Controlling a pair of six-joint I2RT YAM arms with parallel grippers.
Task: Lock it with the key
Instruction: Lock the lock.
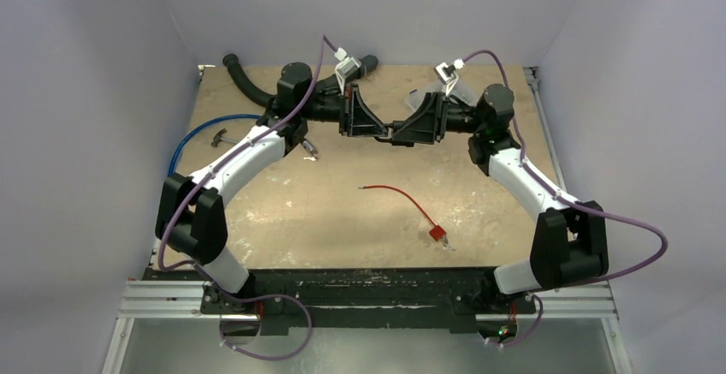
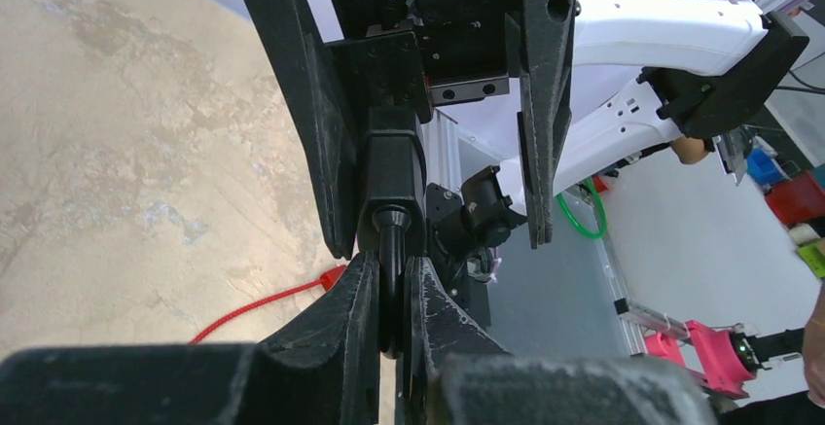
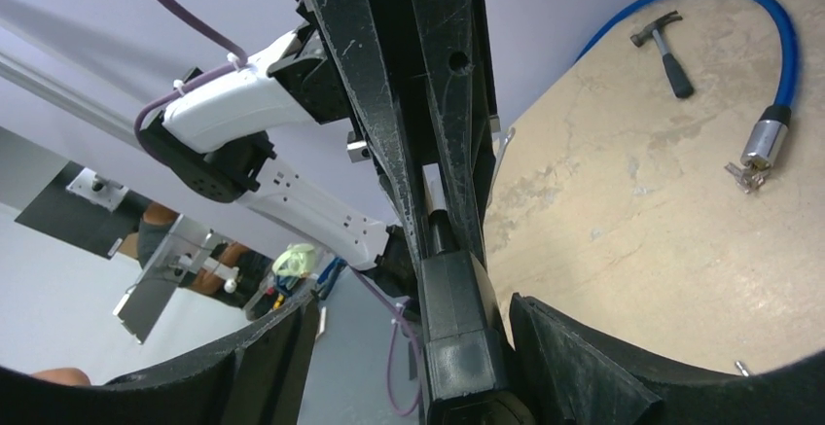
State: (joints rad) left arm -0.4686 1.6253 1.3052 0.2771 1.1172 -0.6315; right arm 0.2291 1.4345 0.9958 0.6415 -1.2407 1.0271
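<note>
Nearest the arm bases, on the bare bench (image 1: 282,220), lies the small red lock body (image 1: 437,234). The key (image 1: 449,245) is a tiny silvery sliver at its near right corner. It is too small to tell whether it sits in the keyhole or only touches the body. The thin red cable (image 1: 398,194) trails from the lock toward the bench's middle.

The key looks light, stiff and smooth, and it lies almost flat, so it should be slippery to pinch and easy to flick away. The best hold is probably across its broad head, leaving the blade free. The lock body is likely light enough to slide or spin when pushed, and the limp cable would not anchor it, so it wants steadying by its flat sides.

Further off, both arms meet well apart from the lock. The left gripper (image 2: 394,279) has its fingers pressed onto a black piece (image 2: 391,177) that I cannot identify. The right gripper (image 3: 428,328) has its fingers spread on either side of that piece, not gripping it.

To the left lie a blue cable (image 1: 193,134) and a hammer (image 1: 221,138). At the far edge lies a black hose (image 1: 244,83).
</note>
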